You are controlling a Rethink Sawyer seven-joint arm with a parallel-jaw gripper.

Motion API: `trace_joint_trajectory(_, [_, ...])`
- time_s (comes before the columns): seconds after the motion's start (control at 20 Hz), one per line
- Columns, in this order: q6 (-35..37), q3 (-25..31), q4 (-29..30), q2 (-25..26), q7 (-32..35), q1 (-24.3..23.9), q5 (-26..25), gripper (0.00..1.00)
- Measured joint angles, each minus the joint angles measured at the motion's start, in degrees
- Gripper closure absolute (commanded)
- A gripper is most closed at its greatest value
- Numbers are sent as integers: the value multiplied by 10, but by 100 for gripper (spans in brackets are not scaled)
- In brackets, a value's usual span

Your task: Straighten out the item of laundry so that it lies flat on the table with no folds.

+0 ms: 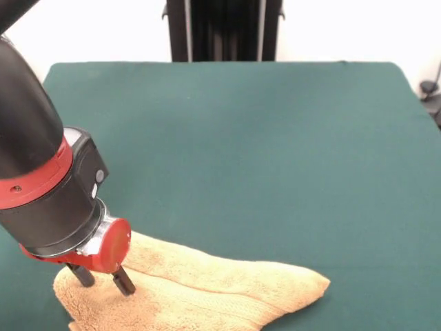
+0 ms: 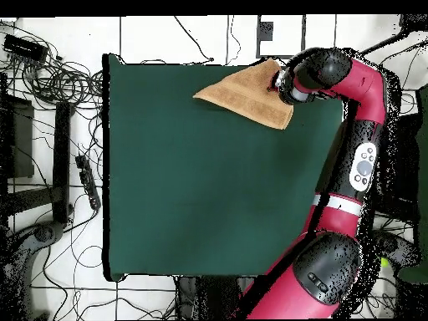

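Green table (image 1: 275, 152); towel (image 1: 207, 289) cut off below, pincer (image 1: 102, 279) above it.

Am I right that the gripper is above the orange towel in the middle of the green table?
Not quite: the gripper is above the towel, but the towel lies at the table's edge near a corner, not the middle. The overhead view shows this.

Dark green felt table (image 1: 275, 152), rectangular, fills most of front view. One orange-yellow terry towel (image 1: 207, 289) lies on it at near-left corner, w/ a lengthwise fold ridge, tapering to a point toward centre.
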Motion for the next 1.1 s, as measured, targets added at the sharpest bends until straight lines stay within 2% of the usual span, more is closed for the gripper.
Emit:
trace_joint_trajectory(0.4, [69,0,-3,0,0,-3,27,0])
trace_joint_trajectory(0.75, [70,0,-14,2,0,-4,43,0])
trace_joint_trajectory(0.95, [75,8,-36,4,0,-1,32,0])
trace_joint_trajectory(1.1, [96,34,-66,8,-1,-2,-3,0])
